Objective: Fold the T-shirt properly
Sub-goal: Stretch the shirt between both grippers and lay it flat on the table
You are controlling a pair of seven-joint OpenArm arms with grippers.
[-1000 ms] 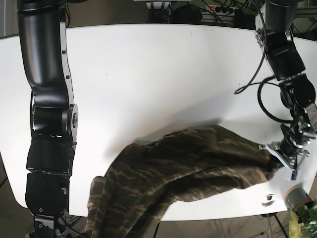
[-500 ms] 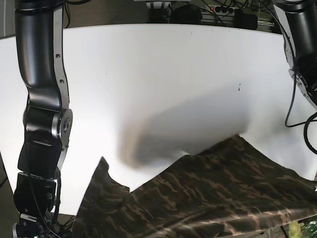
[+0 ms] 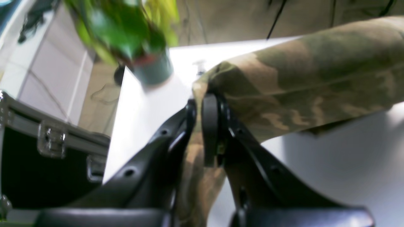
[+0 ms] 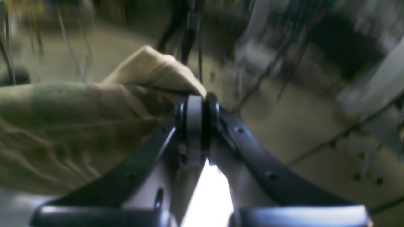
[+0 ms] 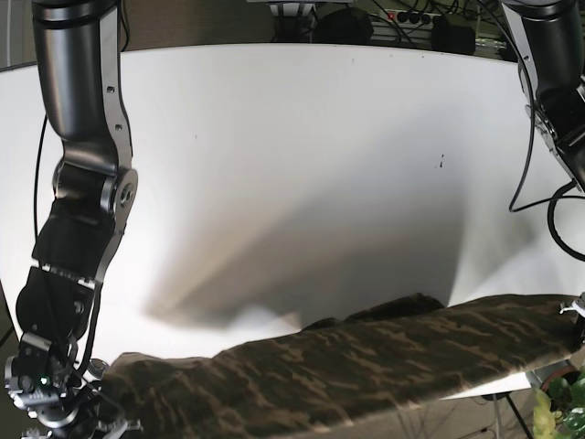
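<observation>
Now the camouflage T-shirt (image 5: 366,361) is stretched across the bottom of the base view above the white table (image 5: 302,146), clamped at its ends by the left gripper (image 3: 198,108) and right gripper (image 4: 198,104).

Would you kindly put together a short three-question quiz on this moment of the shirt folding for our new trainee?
1. True or false: the camouflage T-shirt lies flat and spread on the white table.
2. What does the left gripper hold between its fingers? A) a plant pot B) shirt fabric C) nothing
3. In the right wrist view, how does the right gripper stand: open or shut on the cloth?

Key
1. False: it is held up as a band stretched between the two arms, near the table's front edge.
2. B.
3. Shut, with a fold of the T-shirt pinched at the fingertips.
</observation>
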